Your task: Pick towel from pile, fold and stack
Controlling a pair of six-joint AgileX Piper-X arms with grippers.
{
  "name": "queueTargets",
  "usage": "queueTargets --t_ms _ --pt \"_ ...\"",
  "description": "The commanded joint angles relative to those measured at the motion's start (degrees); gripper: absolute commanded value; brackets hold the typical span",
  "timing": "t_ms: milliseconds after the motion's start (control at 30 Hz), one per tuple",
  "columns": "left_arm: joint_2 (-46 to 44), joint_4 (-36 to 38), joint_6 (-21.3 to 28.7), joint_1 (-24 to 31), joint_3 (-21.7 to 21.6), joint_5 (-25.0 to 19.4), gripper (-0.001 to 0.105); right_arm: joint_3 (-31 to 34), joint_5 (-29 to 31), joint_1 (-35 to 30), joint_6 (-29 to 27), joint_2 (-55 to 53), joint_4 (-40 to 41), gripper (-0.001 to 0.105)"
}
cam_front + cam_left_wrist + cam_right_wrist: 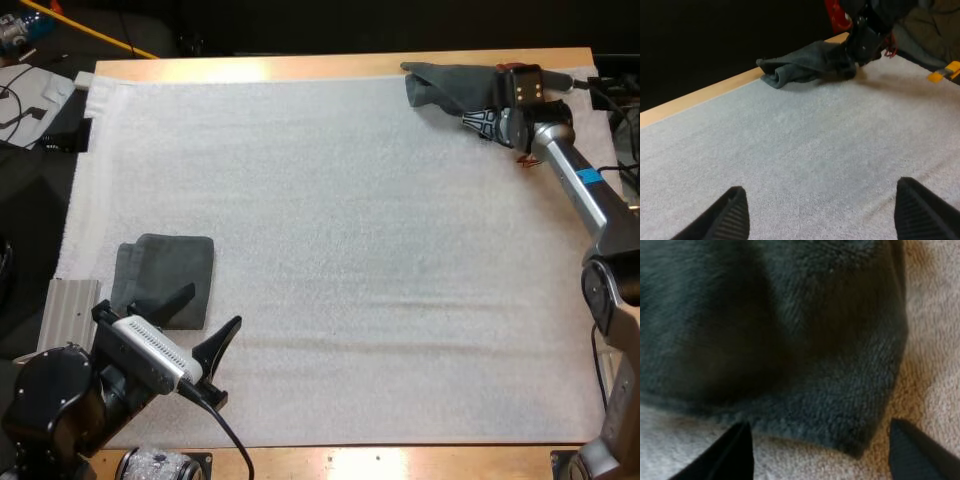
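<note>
Towels, count: two, both dark grey-green.
Crumpled towel: a bunched, fleecy heap with rounded folds. It lies at the far right corner of the mat, right by the wooden edge.
Folded towel: flat and roughly square, with soft rounded corners. The edge of a lower layer peeks out along its left side. It sits at the near left of the mat, well apart from the crumpled one.
Hands, count: two, each with two black fingers.
Left hand: fingers spread wide apart and gripping nothing. It hovers just beside the near edge of the folded towel. Its own camera looks across bare mat to the heap far off.
Right hand: fingers apart, one on either side of a rounded corner of the crumpled towel. Up close they sit low over the towel's edge and I see no pinch on the cloth. From across the mat the hand shows right at the heap.
Mat: one white sheet with a fine nubbly, felt-like surface, covering nearly all of the worktop.
Worktop: light wood, smooth, showing as a narrow strip along the far and near sides.
</note>
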Motion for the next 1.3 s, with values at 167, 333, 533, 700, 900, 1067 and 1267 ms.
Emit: queueTargets --t_ms 167,333,533,700,900,1067,1267 --pt "0.41 -0.61 -0.89 -0.21 -0.38 0.44 0.060 -1.73 -0.22 -0.89 0.97 1.38 -0.40 0.038" --pt "0.38 -0.62 -0.85 -0.21 -0.43 0.51 0.059 -1.58 -1.13 -0.70 0.51 1.44 0.23 0.006" --pt "0.33 -0.46 -0.78 -0.23 -0.38 0.42 0.059 -1.54 -2.31 -0.61 0.61 1.96 0.73 0.000" --pt "0.55 -0.54 -0.80 -0.22 -0.38 0.39 0.059 -1.56 -1.47 0.36 -4.43 -1.60 2.20 0.000" --pt "0.65 -0.63 -0.73 -0.20 -0.42 0.43 0.059 -1.47 -0.92 3.03 -12.00 -9.97 5.53 0.000" --pt "0.49 -0.74 -0.84 -0.18 -0.41 0.48 0.059 -1.46 -1.17 5.65 -14.83 -17.74 9.82 0.001" --pt "0.41 -0.30 -0.74 -0.21 -0.44 0.12 0.059 -1.79 -1.01 5.86 -12.31 -17.43 10.03 0.010"
